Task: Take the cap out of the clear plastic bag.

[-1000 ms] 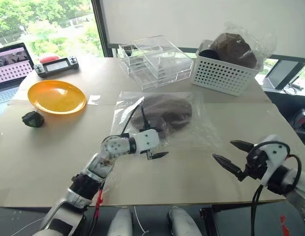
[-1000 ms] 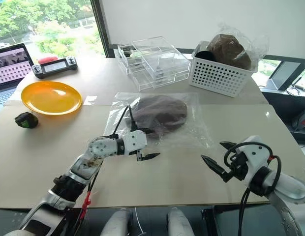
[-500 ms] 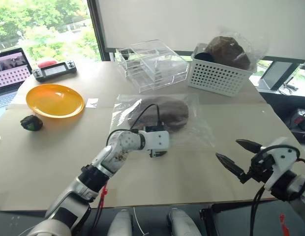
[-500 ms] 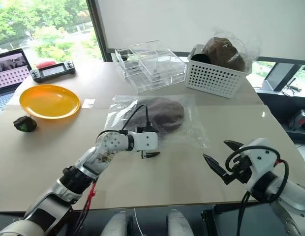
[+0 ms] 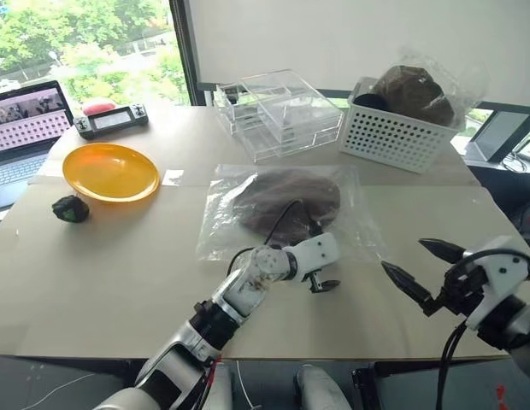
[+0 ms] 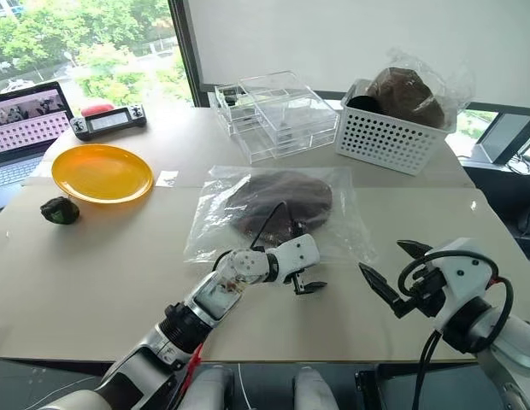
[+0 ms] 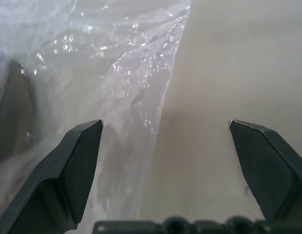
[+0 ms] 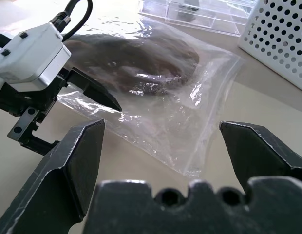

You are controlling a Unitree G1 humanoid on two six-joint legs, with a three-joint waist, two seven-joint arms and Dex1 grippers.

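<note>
The brown cap (image 5: pixel 286 195) lies flat inside the clear plastic bag (image 5: pixel 222 232) in the middle of the table. My left gripper (image 5: pixel 323 282) is open at the bag's near edge, towards its right corner, pointing down at the table. In the left wrist view the bag's wrinkled edge (image 7: pixel 136 83) runs between the open fingers, with the cap (image 7: pixel 14 112) a dark shape off to one side. My right gripper (image 5: pixel 403 254) hovers open at the near right, apart from the bag. The right wrist view shows the cap (image 8: pixel 141 63) and the bag's corner (image 8: pixel 190 141) ahead of it.
A yellow plate (image 5: pixel 111 171) and a small dark object (image 5: pixel 70 207) sit at the left. A laptop (image 5: pixel 26 128) and a controller (image 5: pixel 111 120) lie behind them. Clear acrylic drawer boxes (image 5: pixel 278 113) and a white perforated basket (image 5: pixel 402 137) stand at the back.
My left gripper has slid to the right along the bag's near edge, still open. The right gripper has stayed about where it was. The camera view has shifted a little.
</note>
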